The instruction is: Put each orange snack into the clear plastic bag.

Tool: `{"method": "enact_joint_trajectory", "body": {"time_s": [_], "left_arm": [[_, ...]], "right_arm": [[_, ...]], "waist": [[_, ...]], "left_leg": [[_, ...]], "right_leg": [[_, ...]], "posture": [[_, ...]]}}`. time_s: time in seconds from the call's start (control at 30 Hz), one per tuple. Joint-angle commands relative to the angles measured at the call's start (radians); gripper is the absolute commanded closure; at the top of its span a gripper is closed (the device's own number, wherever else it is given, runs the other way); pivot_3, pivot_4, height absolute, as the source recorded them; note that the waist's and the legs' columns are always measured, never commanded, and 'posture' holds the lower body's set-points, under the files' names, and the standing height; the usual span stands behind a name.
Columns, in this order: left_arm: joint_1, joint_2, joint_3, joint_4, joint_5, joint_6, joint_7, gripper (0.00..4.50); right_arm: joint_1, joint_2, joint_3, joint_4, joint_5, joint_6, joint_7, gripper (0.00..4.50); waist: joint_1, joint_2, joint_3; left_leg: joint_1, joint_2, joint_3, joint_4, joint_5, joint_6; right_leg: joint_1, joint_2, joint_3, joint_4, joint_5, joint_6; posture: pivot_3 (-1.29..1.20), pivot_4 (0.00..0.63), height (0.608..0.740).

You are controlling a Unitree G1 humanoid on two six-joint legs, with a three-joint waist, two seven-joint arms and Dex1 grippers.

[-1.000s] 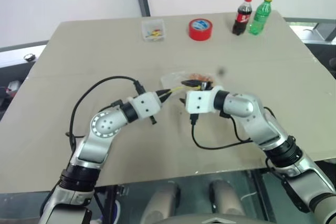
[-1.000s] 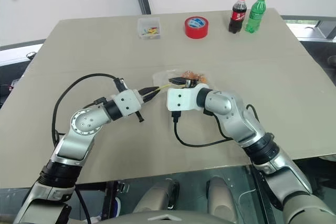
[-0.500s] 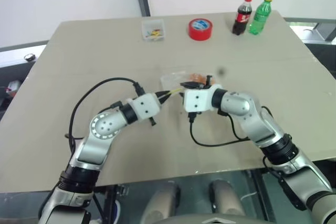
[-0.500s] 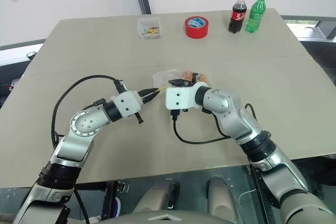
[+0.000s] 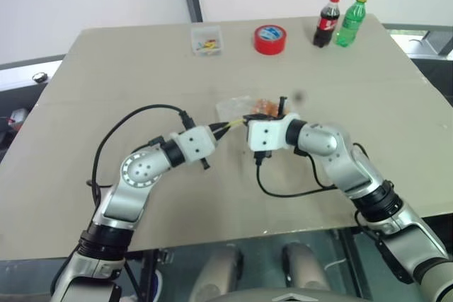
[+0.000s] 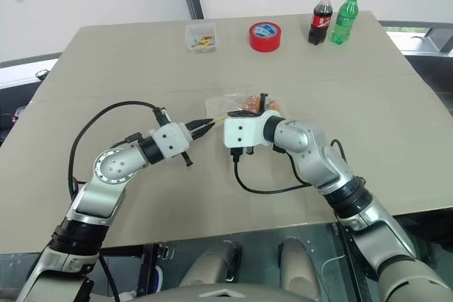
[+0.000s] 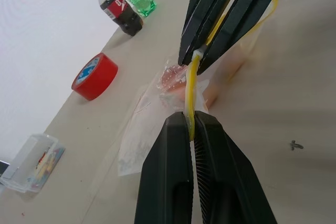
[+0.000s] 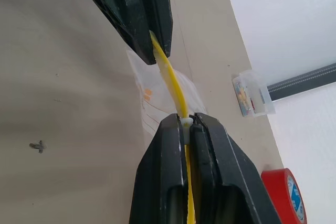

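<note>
From the head views, the right gripper (image 5: 263, 112) has changed most: a second ago its black fingers stood apart over the clear plastic bag (image 5: 237, 106), and now they are pinched together on the bag's yellow strip (image 5: 237, 119). The left gripper (image 5: 228, 126) has stayed where it was, clamped on the same strip's other end. The orange snacks (image 6: 252, 102) lie inside the bag, just beyond the right gripper's tips. The red tape roll (image 5: 270, 39), small clear box (image 5: 207, 39) and two bottles (image 5: 342, 20) have not moved.

In the left wrist view, the near jaws are closed on the yellow strip, which runs ahead into the other gripper's closed jaws; the bag and orange contents lie between and below them.

The right wrist view shows the same: both pairs closed, the strip bowed between them.
</note>
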Motion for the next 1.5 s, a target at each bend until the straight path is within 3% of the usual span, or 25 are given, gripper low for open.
{"method": "enact_joint_trajectory", "body": {"time_s": [0.03, 0.5, 0.77, 0.97, 1.23, 1.37, 1.5], "left_arm": [[-0.001, 0.007, 0.032, -0.019, -0.006, -0.019, 0.017, 4.5], [-0.002, 0.011, 0.085, 0.035, -0.02, -0.025, 0.067, 4.5], [-0.029, 0.013, 0.091, 0.096, -0.034, -0.049, 0.075, 4.5], [-0.142, -0.007, 0.082, 0.208, -0.041, -0.066, 0.087, 4.5], [-0.436, 0.018, 0.077, 0.502, 0.021, -0.178, 0.145, 4.5], [-0.464, 0.04, 0.084, 0.504, 0.012, -0.21, 0.144, 4.5], [-0.371, 0.057, 0.086, 0.402, -0.028, -0.219, 0.102, 4.5]], "right_arm": [[-0.012, -0.017, -0.043, -0.027, 0.0, -0.004, -0.006, 4.45], [0.132, -0.242, -0.227, -0.015, -0.011, 0.084, -0.065, 4.45], [0.114, -0.33, -0.291, 0.054, -0.009, 0.085, -0.111, 4.45], [0.014, -0.321, -0.27, 0.133, 0.008, 0.052, -0.147, 4.45], [-0.262, -0.311, -0.248, 0.401, -0.035, -0.085, -0.315, 4.45], [-0.245, -0.324, -0.286, 0.361, -0.002, -0.102, -0.324, 4.45], [-0.109, -0.307, -0.35, 0.173, 0.152, -0.02, -0.205, 4.45]], "waist": [[0.0, 0.0, 0.0], [0.001, 0.0, 0.0], [0.003, 0.0, 0.0], [0.005, 0.0, 0.0], [0.002, -0.001, 0.001], [-0.005, -0.001, 0.0], [-0.015, -0.001, 0.0]], "left_leg": [[0.0, 0.0, 0.0, 0.0, 0.0, 0.0], [0.0, 0.0, 0.001, -0.001, 0.0, 0.0], [0.0, 0.0, 0.002, -0.001, 0.0, 0.0], [0.0, 0.0, 0.002, -0.001, 0.0, 0.0], [-0.003, 0.0, 0.002, -0.001, 0.0, 0.0], [-0.015, -0.001, 0.002, 0.001, 0.0, 0.0], [-0.02, -0.001, 0.001, 0.0, 0.0, 0.0]], "right_leg": [[0.0, 0.0, 0.0, 0.0, 0.0, 0.0], [0.0, 0.0, 0.0, -0.001, 0.0, 0.0], [0.0, 0.0, 0.001, -0.002, 0.0, 0.0], [0.0, 0.0, 0.001, -0.002, 0.0, 0.0], [-0.003, 0.0, 0.0, -0.002, 0.0, 0.0], [-0.014, -0.001, 0.001, -0.003, 0.0, 0.0], [-0.018, -0.002, 0.0, -0.004, 0.0, 0.0]], "posture": [[0.0, 0.15, 0.74], [0.0, 0.15, 0.74], [0.0, 0.15, 0.74], [0.0, 0.15, 0.74], [0.0, 0.15, 0.74], [0.0, 0.15, 0.74], [0.0, 0.15, 0.74]]}}
